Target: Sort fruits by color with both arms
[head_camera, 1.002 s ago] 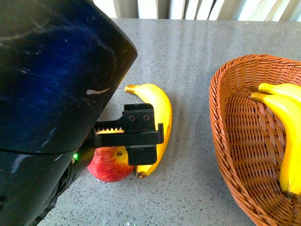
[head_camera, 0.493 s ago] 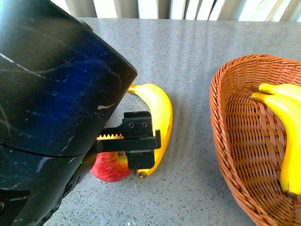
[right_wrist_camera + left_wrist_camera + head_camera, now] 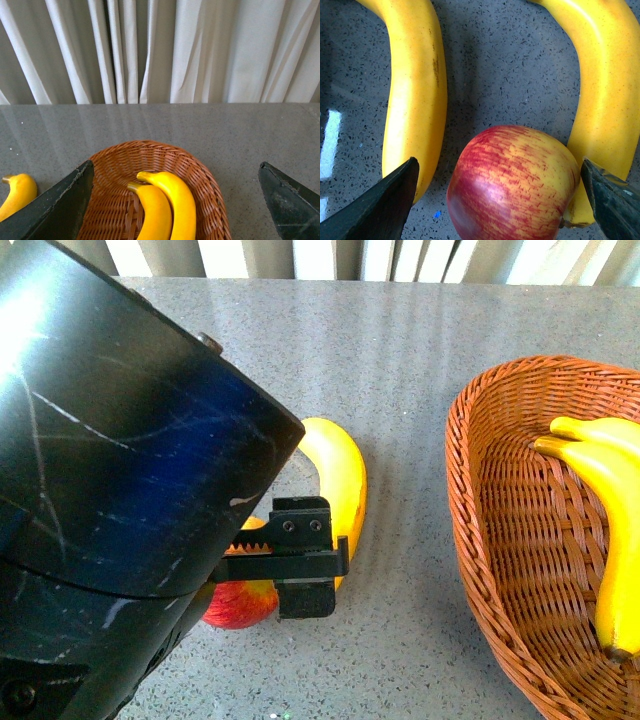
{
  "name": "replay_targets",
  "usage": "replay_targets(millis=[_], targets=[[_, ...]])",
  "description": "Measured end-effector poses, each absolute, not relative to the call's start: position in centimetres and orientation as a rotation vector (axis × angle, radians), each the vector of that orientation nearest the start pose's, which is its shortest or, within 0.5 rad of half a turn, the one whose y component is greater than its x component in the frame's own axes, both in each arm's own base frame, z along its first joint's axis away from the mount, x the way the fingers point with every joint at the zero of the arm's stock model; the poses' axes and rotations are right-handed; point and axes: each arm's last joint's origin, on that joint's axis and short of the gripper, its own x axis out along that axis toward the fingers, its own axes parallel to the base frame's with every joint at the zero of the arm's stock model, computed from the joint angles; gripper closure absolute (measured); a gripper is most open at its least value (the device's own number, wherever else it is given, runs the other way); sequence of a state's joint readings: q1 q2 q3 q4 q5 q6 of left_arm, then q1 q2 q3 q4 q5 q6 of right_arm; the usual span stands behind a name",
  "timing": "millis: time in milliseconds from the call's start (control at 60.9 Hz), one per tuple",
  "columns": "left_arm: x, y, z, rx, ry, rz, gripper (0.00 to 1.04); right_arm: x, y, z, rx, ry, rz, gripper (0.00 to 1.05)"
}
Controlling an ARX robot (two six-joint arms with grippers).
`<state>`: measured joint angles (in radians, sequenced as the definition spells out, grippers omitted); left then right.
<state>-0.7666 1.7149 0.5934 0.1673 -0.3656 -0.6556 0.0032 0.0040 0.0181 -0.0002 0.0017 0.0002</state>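
Note:
A red apple with yellow streaks [image 3: 512,182] lies on the grey table between two yellow bananas, one on each side [image 3: 415,95] [image 3: 605,100]. My left gripper [image 3: 498,165] is open, with its jaws on either side of the apple and apart from it. In the front view the black left arm [image 3: 120,490] hides most of the apple [image 3: 240,605] and one banana. The left gripper [image 3: 300,570] is over the apple beside the other banana [image 3: 343,475]. My right gripper [image 3: 175,164] is open and empty, held high above the basket.
A brown wicker basket [image 3: 480,540] stands at the right with two bananas [image 3: 610,500] in it. It also shows in the right wrist view [image 3: 150,150], with one table banana [image 3: 17,192] beside it. White curtains [image 3: 160,50] hang behind the table's far edge.
My left arm has lowered towards the apple. It now hides the banana's near tip and more of the apple. The basket and its bananas have not moved.

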Motion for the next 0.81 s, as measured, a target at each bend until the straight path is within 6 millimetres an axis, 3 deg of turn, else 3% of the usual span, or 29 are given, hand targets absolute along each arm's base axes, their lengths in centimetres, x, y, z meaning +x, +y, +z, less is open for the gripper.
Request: replay_targets(millis=[805], targets=[[20.3, -18.2, 8.0, -0.091, 0.915, -0.096, 0.09, 9.7, 0.0, 16.9, 0.000, -0.014, 0.002, 0.09]])
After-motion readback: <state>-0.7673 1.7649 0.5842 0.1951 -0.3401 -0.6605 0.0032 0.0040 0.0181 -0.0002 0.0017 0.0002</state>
